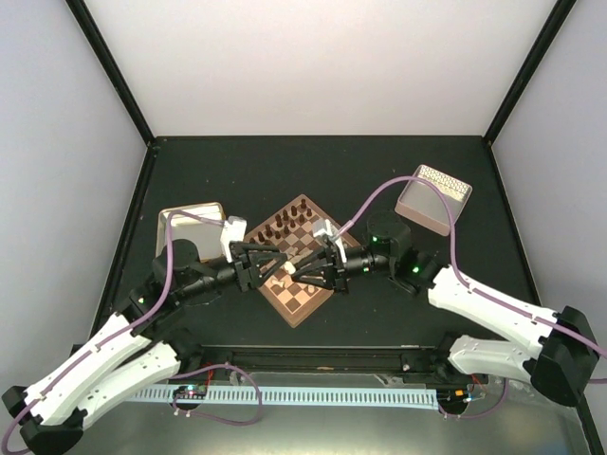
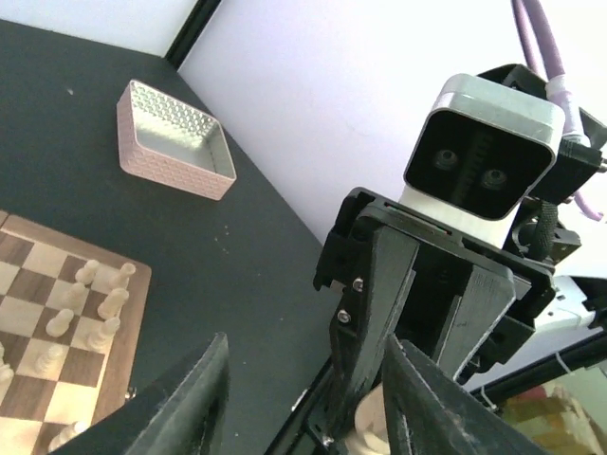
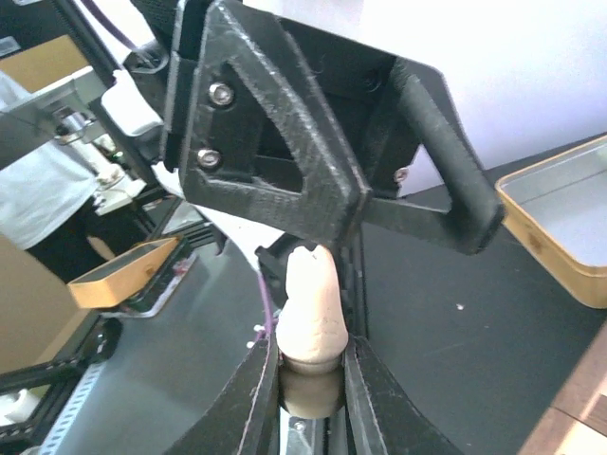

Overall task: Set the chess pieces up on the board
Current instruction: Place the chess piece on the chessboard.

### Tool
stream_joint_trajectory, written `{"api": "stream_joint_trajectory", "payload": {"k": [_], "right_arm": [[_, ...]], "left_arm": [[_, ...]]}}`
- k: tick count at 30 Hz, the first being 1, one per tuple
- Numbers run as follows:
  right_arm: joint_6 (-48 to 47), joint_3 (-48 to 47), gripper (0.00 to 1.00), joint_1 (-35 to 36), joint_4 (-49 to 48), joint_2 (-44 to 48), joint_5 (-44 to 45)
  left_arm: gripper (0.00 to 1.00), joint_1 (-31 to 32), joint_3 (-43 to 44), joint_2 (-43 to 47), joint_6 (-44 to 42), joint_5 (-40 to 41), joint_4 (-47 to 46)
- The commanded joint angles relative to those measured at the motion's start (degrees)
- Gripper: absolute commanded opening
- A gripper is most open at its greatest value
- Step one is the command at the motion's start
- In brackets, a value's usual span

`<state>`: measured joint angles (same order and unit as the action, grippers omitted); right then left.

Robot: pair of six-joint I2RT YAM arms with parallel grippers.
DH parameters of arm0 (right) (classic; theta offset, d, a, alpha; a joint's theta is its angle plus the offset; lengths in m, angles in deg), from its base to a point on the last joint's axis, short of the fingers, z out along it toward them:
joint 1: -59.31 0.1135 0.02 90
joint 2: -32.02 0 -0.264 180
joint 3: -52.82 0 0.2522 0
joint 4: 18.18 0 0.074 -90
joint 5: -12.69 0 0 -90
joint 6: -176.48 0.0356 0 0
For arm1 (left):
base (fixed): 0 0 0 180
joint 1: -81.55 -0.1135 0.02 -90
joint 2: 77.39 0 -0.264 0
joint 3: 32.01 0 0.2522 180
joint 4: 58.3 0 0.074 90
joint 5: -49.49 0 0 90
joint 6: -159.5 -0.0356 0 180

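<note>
Right hand (image 3: 311, 353) pinches a pale chess piece (image 3: 308, 299) by its base above the near half of the board (image 1: 297, 322) at mid-bench (image 1: 237, 171), while the left hand (image 2: 308, 379) faces it, fingers (image 2: 190, 398) apart either side of that piece, contact unclear, and dark pieces (image 1: 285, 226) stand on the far side.

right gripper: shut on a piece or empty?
Shut on a pale chess piece. Right wrist view: the right gripper has both fingers pressed against the piece's sides.

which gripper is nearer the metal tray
left. the left gripper hangs over the board just right of the metal tray; the right gripper faces it from farther right
</note>
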<state>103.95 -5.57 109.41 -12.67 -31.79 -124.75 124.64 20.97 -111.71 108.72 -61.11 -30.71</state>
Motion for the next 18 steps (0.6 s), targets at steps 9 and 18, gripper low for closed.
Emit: {"api": "stream_joint_trajectory", "payload": {"k": [9,18], "right_arm": [[-2.95,-5.98,0.11,-0.25,3.20,-4.53,-6.64],[-6.86,-5.30,0.11,-0.29,6.20,-6.28,-2.41]], "left_arm": [[0.38,-0.46,3.00,-1.22,1.50,-8.24,1.78],[0.60,-0.81,3.05,2.99,-1.17,3.71,5.14]]}}
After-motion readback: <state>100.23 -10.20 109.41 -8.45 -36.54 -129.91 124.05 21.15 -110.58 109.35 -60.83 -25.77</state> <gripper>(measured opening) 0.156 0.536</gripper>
